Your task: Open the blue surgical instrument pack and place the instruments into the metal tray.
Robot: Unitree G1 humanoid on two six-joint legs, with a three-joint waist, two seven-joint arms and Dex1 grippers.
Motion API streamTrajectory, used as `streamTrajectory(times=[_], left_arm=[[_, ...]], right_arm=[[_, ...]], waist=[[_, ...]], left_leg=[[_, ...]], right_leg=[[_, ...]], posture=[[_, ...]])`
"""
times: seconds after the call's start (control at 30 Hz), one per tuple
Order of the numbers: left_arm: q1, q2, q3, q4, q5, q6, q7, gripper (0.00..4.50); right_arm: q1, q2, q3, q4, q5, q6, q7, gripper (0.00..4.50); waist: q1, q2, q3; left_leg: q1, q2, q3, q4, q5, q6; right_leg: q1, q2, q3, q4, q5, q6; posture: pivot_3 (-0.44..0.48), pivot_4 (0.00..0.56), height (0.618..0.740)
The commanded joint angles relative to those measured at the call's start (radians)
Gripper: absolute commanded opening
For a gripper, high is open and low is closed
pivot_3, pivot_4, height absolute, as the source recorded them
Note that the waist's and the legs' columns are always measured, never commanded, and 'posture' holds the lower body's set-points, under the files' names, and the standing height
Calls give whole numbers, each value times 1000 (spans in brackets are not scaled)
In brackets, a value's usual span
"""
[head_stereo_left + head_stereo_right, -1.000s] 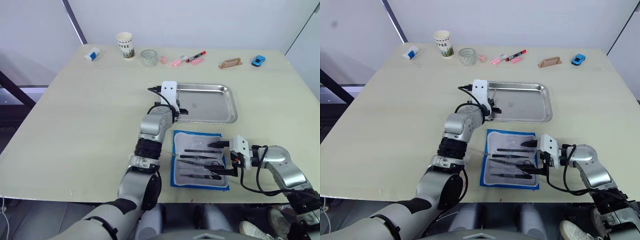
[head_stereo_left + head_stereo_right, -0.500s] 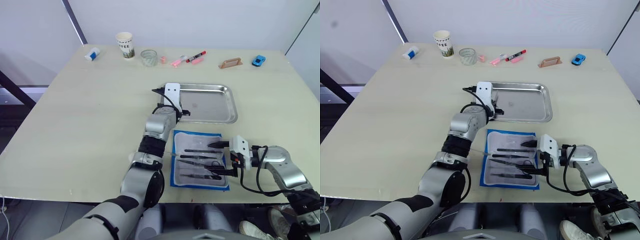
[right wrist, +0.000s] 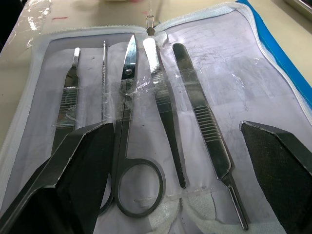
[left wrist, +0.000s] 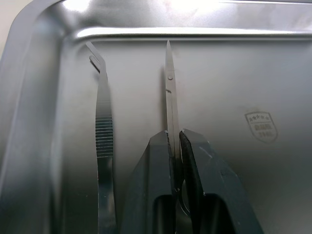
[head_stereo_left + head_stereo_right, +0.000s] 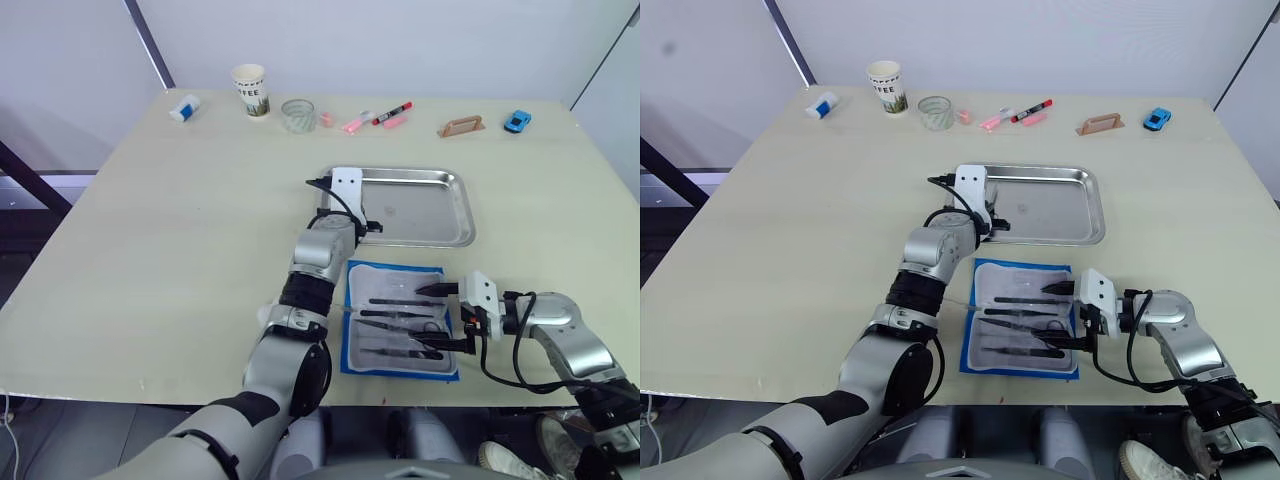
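The blue surgical instrument pack lies open near the table's front edge, whitish lining up. Several instruments sit in its pockets, among them scissors and a flat handle. My right gripper stands open at the pack's right side, fingers spread over the tools and holding nothing. Just behind the pack is the metal tray. My left gripper is low over the tray's left end, shut on slim scissors. Bent forceps lie in the tray beside them.
Along the far edge stand a paper cup, a small glass, pink and red markers, a tan block, a blue toy car and a white-blue item. The pack lies close to the front edge.
My left gripper has shifted a little to the right, further over the tray's left end, still shut on the scissors. The right gripper and the pack have stayed put.
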Motion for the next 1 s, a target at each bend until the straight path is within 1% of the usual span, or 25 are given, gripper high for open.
streamTrajectory(times=[0.03,0.4,0.43,0.47,0.53,0.57,0.7,0.77,0.87,0.9,0.93,1.0], left_arm=[[-8,-1,1,-25,-3,0,5,107],[-4,-3,-6,-63,-5,21,1,107],[-3,-4,-4,-64,-5,22,2,674],[-3,-4,-4,-66,-5,22,2,913],[-2,-4,-9,-76,-2,27,2,1735],[-5,-5,-11,-81,-2,28,2,2220],[-6,-4,-22,-116,-8,39,-19,2220],[2,-6,-29,-152,-20,26,-51,2220],[20,8,-46,-269,-67,12,-162,2220],[31,39,-78,-307,-67,-12,-225,2220],[45,75,-110,-345,-85,-34,-317,2220],[60,140,-141,-393,-105,-76,-433,2220]], right_arm=[[35,-23,27,29,-53,26,3,4500],[28,-21,29,38,-54,24,5,4500],[27,-21,29,38,-54,24,6,4500],[27,-21,30,38,-54,24,6,4500],[27,-21,31,38,-55,23,6,4500],[26,-21,31,40,-54,23,8,4500],[23,-22,31,41,-54,23,11,4500],[23,-23,31,40,-54,23,11,4500],[23,-26,27,35,-52,27,10,4500],[24,-27,26,33,-51,28,10,4500],[25,-28,25,32,-50,28,10,4500],[25,-29,23,33,-49,26,11,4500]], waist=[[0,0,0],[0,0,0],[0,0,0],[0,0,0],[0,0,0],[0,0,0],[0,0,0],[0,0,0],[0,0,0],[0,0,0],[0,0,0],[-1,1,0]], left_leg=[[0,0,0,0,0,0],[0,0,0,0,0,0],[0,0,0,0,0,0],[0,0,0,0,0,0],[0,0,0,0,0,0],[0,0,0,0,0,0],[0,0,0,0,0,0],[0,0,0,0,0,0],[0,0,0,0,0,-1],[0,0,0,0,0,-1],[0,0,0,0,0,-1],[0,0,0,-1,1,-1]], right_leg=[[0,0,0,0,0,0],[0,0,0,0,0,0],[0,0,0,0,0,0],[0,0,0,0,0,0],[0,0,0,0,0,0],[0,0,0,0,0,0],[0,0,0,0,0,0],[0,0,0,0,0,0],[0,0,0,0,0,0],[0,0,0,0,0,0],[0,0,0,0,0,0],[0,0,0,0,0,0]], posture=[[0,150,740],[0,150,740],[0,150,740],[0,150,740],[0,150,740],[0,150,740],[0,150,740],[0,150,740],[0,150,740],[0,150,740],[0,150,740],[0,150,740]])
